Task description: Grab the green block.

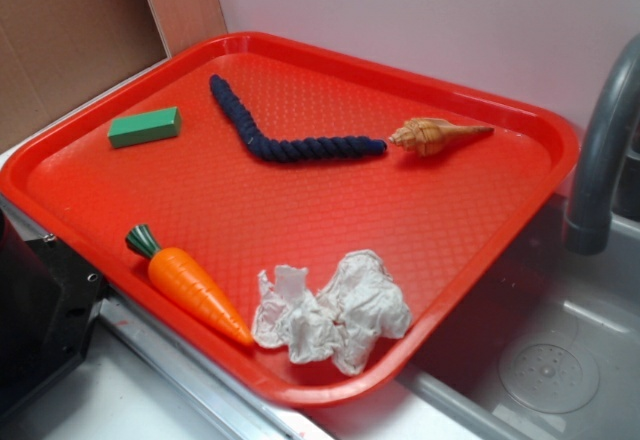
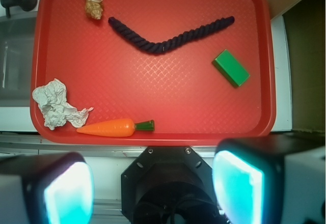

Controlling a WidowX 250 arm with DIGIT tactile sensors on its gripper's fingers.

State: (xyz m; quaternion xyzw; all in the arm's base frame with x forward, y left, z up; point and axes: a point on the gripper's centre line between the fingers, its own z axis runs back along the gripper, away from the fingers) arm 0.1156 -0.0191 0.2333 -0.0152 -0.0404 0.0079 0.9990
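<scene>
Wrist view: the green block point(image 2: 231, 67), a small matte, flat rectangular bar, lies alone at about three o'clock on the red tray point(image 2: 153, 137), below the dark rope's point(image 2: 170, 35) end. The gripper point(image 2: 153, 183) hangs outside the tray's six-o'clock rim, fingers spread, empty.

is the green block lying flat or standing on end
Lying flat: the green block rests on a broad face on the red tray, clear of the rope.
</scene>
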